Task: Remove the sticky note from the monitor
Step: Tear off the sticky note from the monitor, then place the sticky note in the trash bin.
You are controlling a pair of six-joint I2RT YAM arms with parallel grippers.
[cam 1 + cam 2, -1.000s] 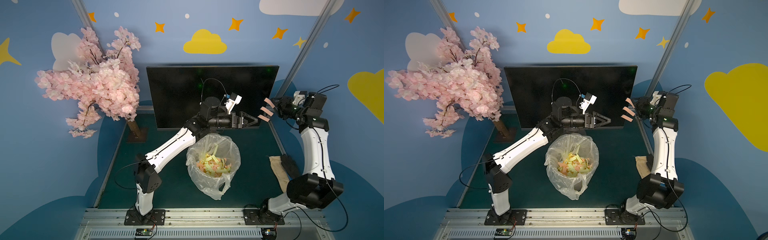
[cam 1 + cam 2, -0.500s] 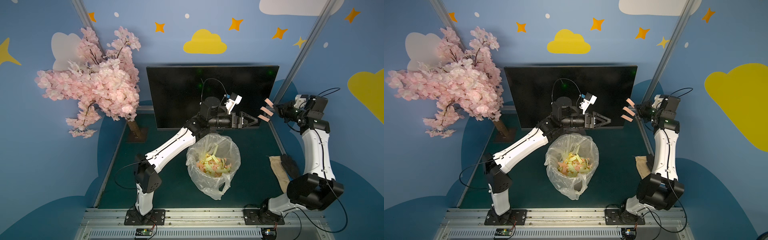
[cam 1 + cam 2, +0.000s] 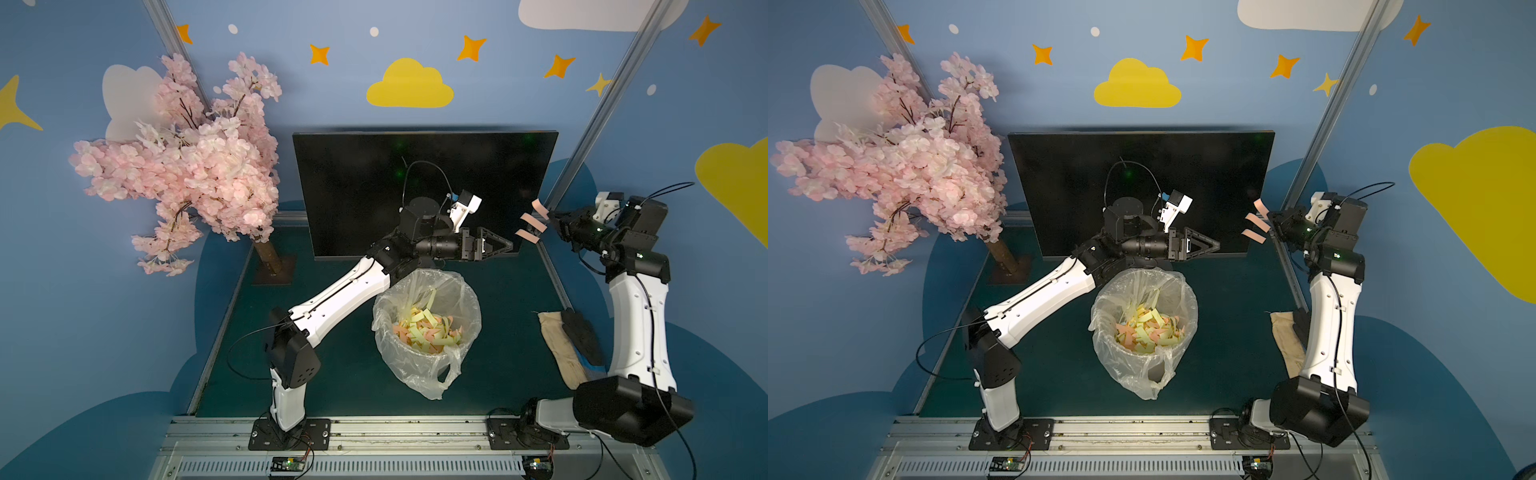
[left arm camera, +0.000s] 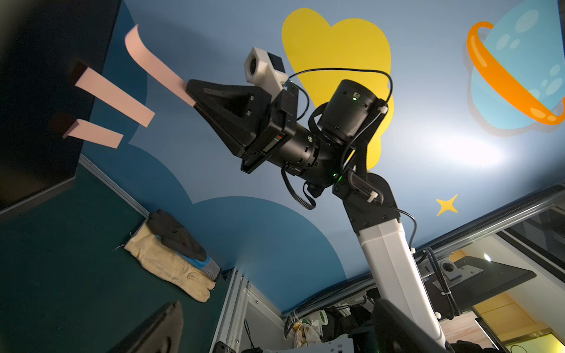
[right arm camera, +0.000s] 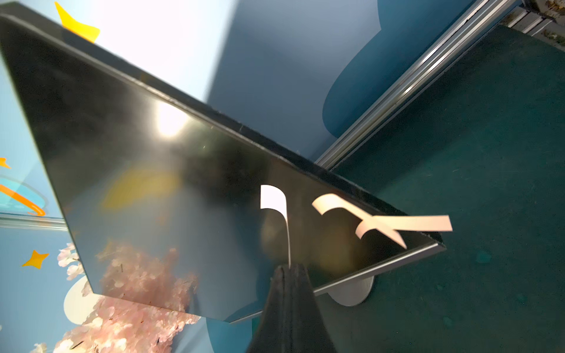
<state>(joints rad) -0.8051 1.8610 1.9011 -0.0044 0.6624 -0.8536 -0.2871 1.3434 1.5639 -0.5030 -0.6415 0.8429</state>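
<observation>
Two pink sticky-note strips stand out from the monitor at its right edge, near the lower right corner. The right gripper is clenched on one end of a third strip. That strip's far end is already off the screen. The left gripper hangs released and empty before the monitor's lower edge, well away from the strips.

Judged from this, carrying the peeled strip away is the step in hand. It would go best as a slow move away from the glass. The move should stay clear of the two neighbouring strips. The paper looks thin and could tear or slip out.

Counted:
- one monitor, with two strips at it
- one plastic-lined bin mid-table, holding many yellow and pink strips
- two gloves at the table's right edge
- one blossom tree at the back left corner
</observation>
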